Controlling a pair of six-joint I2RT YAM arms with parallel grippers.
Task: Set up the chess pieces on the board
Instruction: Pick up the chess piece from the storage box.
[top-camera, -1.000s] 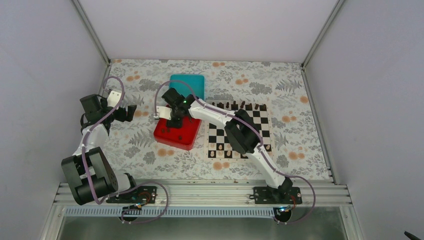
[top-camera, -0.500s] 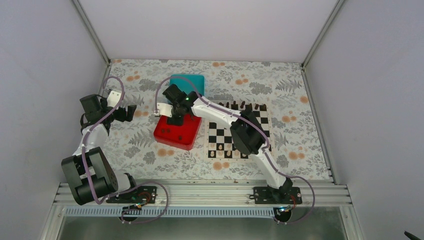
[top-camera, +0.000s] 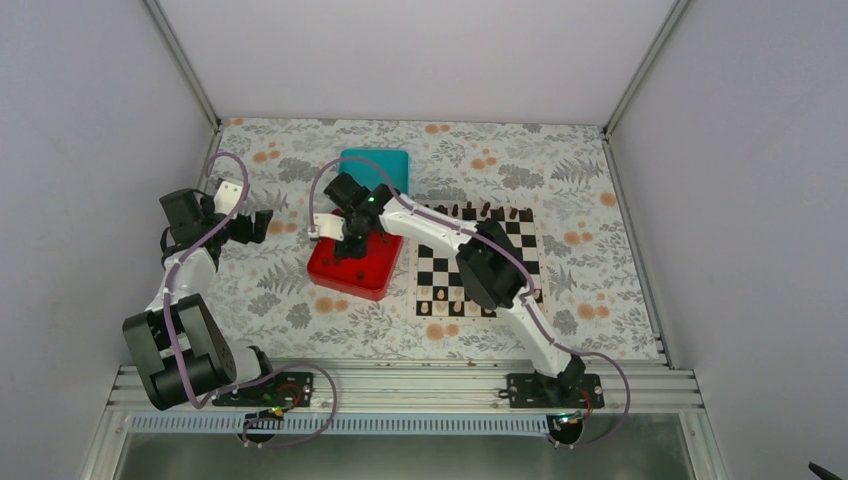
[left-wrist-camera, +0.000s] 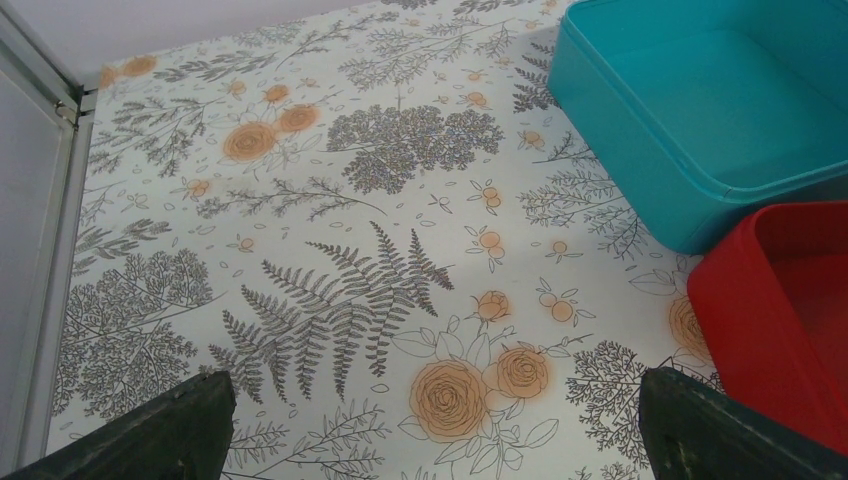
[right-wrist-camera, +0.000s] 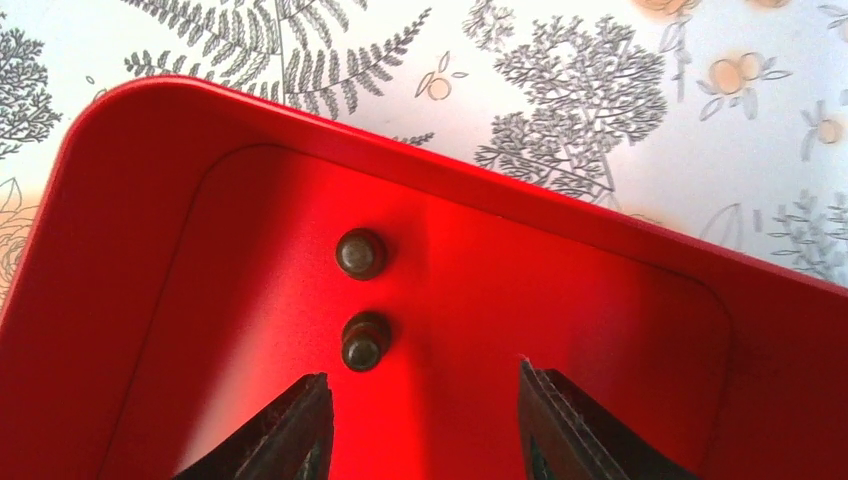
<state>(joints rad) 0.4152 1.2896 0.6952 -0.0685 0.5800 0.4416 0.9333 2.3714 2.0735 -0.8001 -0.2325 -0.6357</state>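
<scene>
Only the right arm's elbow has edged slightly rightward over the board (top-camera: 520, 240). Two dark chess pieces (right-wrist-camera: 365, 341) stand upright in the red tray (right-wrist-camera: 130, 250), one behind the other. The nearer piece lies just ahead of the right gripper (right-wrist-camera: 420, 385), whose jaws are spread and empty. The left gripper (left-wrist-camera: 432, 400) is wide open, holds nothing, and hangs well apart.
</scene>
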